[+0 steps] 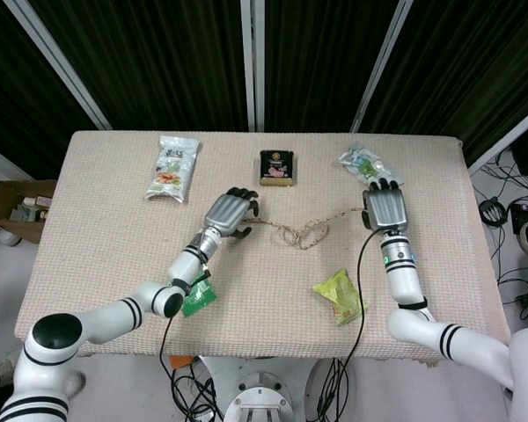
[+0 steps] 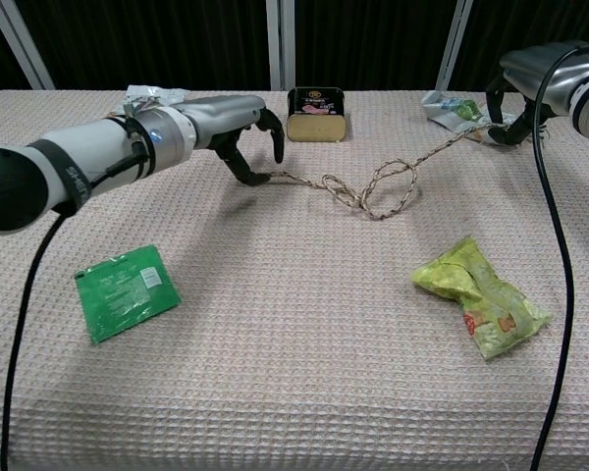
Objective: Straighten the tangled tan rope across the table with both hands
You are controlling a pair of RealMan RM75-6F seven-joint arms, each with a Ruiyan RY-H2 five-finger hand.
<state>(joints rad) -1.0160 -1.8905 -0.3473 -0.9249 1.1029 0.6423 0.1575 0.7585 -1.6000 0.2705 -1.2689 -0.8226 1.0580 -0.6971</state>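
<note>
Tan rope [image 2: 373, 183], right hand [image 2: 515, 93] gripping; left hand [image 2: 243, 132] touching

Robot lab test station

Dark curtains [image 1: 158, 53] back a cloth-covered table [image 1: 440, 255]; loose cables [image 1: 510, 211] and a cardboard box [image 1: 18, 209] sit on the floor.

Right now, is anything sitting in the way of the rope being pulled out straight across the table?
Nothing visible blocks it. The rope runs between the left hand and the right hand; the dark tin lies behind it, the yellow-green bag in front. Only its own knotted loop remains.
</note>
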